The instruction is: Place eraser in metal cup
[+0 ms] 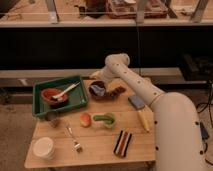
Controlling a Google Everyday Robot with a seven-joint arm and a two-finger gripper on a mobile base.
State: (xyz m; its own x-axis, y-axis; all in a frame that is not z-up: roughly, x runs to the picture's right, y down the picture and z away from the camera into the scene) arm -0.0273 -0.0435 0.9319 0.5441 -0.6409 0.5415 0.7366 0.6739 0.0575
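Tool (96,77) by dark bowl (99,91), eraser (122,143) well apart from metal cup (52,118)

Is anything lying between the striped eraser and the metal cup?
Yes: a fork lies between the eraser and the metal cup. The pincer is farther back, by the dark bowl.

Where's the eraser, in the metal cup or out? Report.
Out. The eraser lies flat near the table's front edge, apart from the metal cup; the gripper is at the far side.
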